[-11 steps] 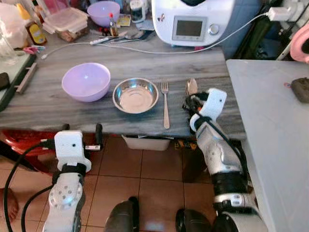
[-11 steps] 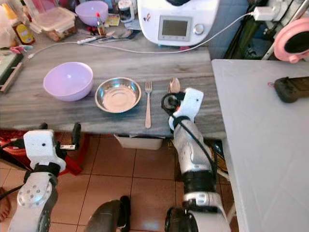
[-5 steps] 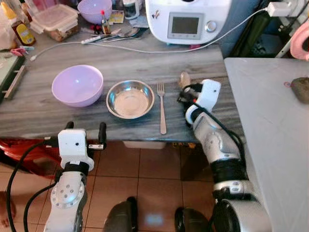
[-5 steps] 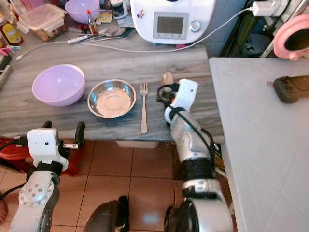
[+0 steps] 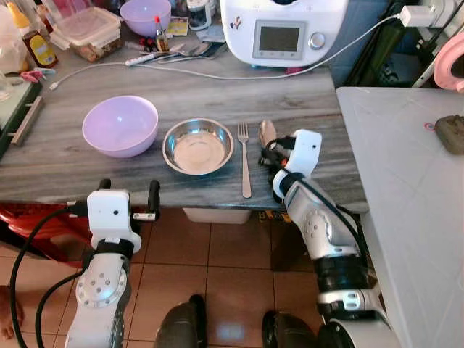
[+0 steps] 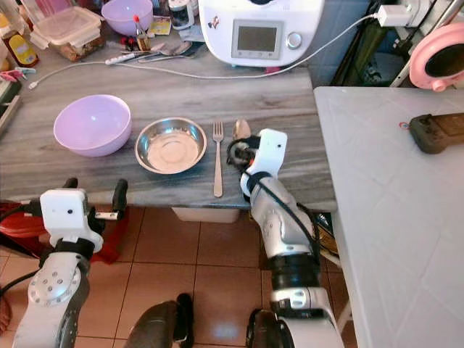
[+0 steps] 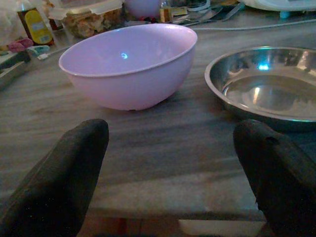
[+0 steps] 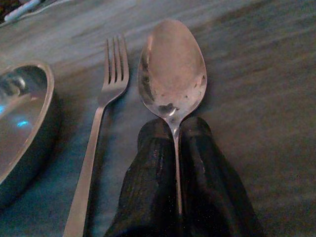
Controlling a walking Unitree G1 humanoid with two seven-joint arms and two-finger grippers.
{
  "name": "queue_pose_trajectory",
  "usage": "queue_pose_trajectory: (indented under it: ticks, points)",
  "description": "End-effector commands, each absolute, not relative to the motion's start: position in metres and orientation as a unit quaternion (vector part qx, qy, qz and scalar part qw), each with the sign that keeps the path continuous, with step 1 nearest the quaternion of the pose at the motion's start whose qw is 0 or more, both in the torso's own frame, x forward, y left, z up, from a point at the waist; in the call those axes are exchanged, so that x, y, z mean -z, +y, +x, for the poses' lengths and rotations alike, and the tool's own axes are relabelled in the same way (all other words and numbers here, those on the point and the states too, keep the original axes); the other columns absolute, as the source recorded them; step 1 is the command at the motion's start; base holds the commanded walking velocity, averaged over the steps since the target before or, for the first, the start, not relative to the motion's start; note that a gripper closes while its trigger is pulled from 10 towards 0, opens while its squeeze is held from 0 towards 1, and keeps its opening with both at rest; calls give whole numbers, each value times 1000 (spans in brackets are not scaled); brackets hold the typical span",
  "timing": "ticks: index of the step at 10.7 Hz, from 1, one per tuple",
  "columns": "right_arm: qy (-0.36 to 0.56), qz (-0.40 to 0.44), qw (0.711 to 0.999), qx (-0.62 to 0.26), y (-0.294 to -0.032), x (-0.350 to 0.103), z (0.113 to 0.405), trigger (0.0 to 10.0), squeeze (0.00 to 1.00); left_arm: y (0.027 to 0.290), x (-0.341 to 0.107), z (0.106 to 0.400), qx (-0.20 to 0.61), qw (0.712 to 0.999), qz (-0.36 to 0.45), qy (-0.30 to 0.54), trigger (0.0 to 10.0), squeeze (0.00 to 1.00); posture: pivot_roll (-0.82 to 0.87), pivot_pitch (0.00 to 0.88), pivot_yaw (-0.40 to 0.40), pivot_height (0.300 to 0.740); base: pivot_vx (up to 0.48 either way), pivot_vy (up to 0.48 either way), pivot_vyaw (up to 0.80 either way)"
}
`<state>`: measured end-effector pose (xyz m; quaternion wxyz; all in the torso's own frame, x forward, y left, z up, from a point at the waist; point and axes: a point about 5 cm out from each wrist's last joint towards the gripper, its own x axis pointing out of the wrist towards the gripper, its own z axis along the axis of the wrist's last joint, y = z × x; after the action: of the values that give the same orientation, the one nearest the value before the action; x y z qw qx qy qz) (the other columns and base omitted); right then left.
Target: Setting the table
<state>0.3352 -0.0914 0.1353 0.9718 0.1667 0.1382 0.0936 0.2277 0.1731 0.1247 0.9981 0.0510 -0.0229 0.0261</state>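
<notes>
On the grey wooden table (image 5: 65, 163) stand a lilac bowl (image 5: 119, 125) and, right of it, a steel bowl (image 5: 198, 145). A fork (image 5: 245, 159) lies right of the steel bowl. My right gripper (image 5: 269, 152) is shut on a spoon (image 8: 172, 74), holding it by the handle just right of the fork, bowl end pointing away and low over the table. The spoon's head (image 5: 267, 132) sticks out beyond the fingers (image 8: 153, 182). My left gripper (image 5: 128, 197) is open, hanging in front of the table's near edge, facing the lilac bowl (image 7: 129, 64).
A white kitchen machine (image 5: 284, 32) stands at the back, its cable (image 5: 181, 72) running across the table. Another lilac bowl (image 5: 145, 14), a food box (image 5: 87, 30), a bottle (image 5: 35, 38) and cutlery crowd the back left. A white table (image 5: 413, 188) adjoins on the right.
My right gripper has carried the spoon left, closer to the fork. The left gripper keeps its place at the table edge; the camera shifted slightly.
</notes>
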Motion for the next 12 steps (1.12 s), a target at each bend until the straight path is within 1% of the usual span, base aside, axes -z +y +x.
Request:
queue_pose_trajectory:
  ticks: [1,3,5,12]
  points:
    - [212,162,960,-89,-91,-105,323,10000,0,174,-122,227,-27,998,52,-13,10000,0,63,212,32,740,0,0,0]
    - [209,146,963,-85,-94,-102,321,10000,0,172,-120,227,-23,998,51,-12,10000,0,63,203,32,740,0,0,0]
    - [196,149,967,-72,-96,-105,327,10000,0,172,-121,228,-20,998,51,-12,10000,0,68,198,36,740,0,0,0]
    - [186,153,966,-90,-78,-105,335,10000,0,169,-120,228,-14,998,52,-11,10000,0,70,196,40,740,0,0,0]
